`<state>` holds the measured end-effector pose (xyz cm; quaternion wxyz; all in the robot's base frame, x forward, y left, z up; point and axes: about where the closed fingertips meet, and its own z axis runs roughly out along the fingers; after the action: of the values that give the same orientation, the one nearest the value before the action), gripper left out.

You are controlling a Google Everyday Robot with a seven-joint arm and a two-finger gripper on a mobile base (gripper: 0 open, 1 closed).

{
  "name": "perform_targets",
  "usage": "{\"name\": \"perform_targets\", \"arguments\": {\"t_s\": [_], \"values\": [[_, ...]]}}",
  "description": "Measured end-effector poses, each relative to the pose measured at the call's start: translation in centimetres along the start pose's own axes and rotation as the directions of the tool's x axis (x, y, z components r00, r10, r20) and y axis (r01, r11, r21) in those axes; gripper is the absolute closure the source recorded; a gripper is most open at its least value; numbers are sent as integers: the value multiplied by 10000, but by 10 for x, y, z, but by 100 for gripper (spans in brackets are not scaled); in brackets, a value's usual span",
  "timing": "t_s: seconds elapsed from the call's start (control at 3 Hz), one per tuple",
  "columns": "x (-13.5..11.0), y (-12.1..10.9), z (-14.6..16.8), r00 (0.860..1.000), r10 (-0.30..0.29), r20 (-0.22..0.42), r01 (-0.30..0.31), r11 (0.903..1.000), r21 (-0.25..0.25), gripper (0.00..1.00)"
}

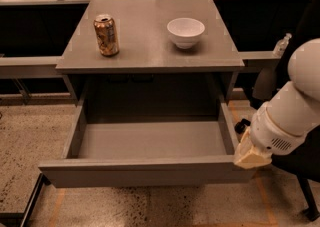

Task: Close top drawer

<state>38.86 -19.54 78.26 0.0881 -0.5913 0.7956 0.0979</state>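
- The drawer [145, 171] stands pulled far out of the cabinet [150, 53], its flat grey front nearest the camera and low in the view.
- Inside it is a bare grey bottom, with both side walls running back into the dark cabinet opening.
- On the cabinet top, a can [106, 35] stands upright at the left and a white bowl [185, 32] sits right way up at the right, the two well apart.
- The white arm [292, 106] reaches in from the right edge and slopes down toward the drawer's front right corner.
- The gripper [251, 155] is right at that corner, its cream-coloured end against the right end of the drawer front, just outside the right side wall.
- Open or closed? Cannot tell from this angle, and nothing can be seen in its hold.
- Speckled floor [30, 136] shows left of the drawer and below its front.
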Motion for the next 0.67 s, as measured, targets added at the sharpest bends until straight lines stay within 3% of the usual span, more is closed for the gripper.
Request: {"name": "perform_targets", "arguments": {"t_s": [0.33, 0.67], "values": [[7, 16, 52, 9998, 192, -49, -196, 9922, -1228, 100], [10, 18, 100, 9998, 150, -143, -178, 9764, -2150, 100]]}}
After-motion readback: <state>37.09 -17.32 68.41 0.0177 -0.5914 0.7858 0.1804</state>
